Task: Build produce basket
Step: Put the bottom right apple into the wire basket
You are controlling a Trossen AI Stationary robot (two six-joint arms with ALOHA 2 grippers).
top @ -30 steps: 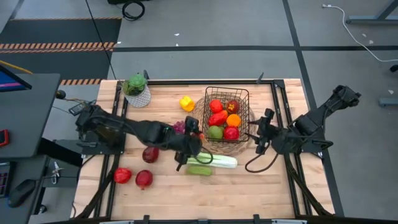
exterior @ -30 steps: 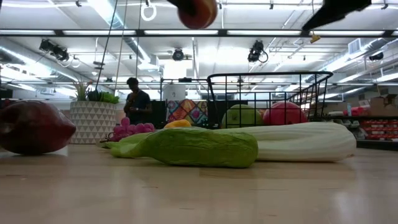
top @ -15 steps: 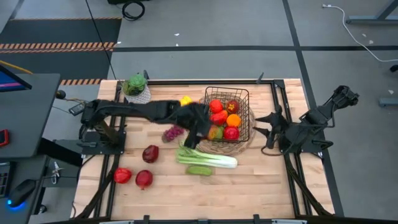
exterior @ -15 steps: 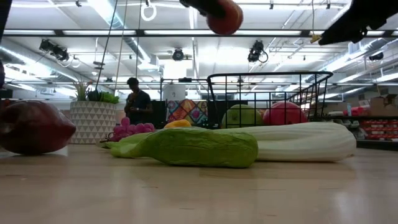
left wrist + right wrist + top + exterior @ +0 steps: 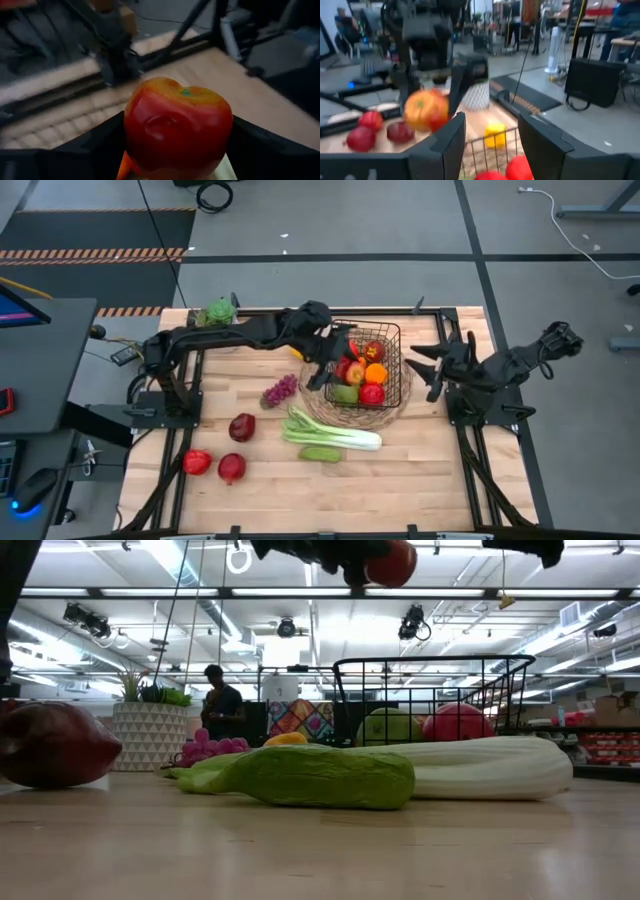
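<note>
Three red apples [image 5: 197,462] lie loose at the left of the wooden surface [image 5: 400,480], beside one grape bunch [image 5: 279,390], one leek [image 5: 330,433] and one cucumber [image 5: 320,454]. The left tool [image 5: 335,360], above the basket [image 5: 390,332], is clenched on a fourth apple [image 5: 177,127], as its wrist view confirms. The right tool [image 5: 425,367] hangs released. The low view shows a person [image 5: 218,700] in the room behind.

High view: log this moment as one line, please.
left hand: shut on apple, above basket | right hand: open, empty, beside basket | leek, grapes on table
</note>
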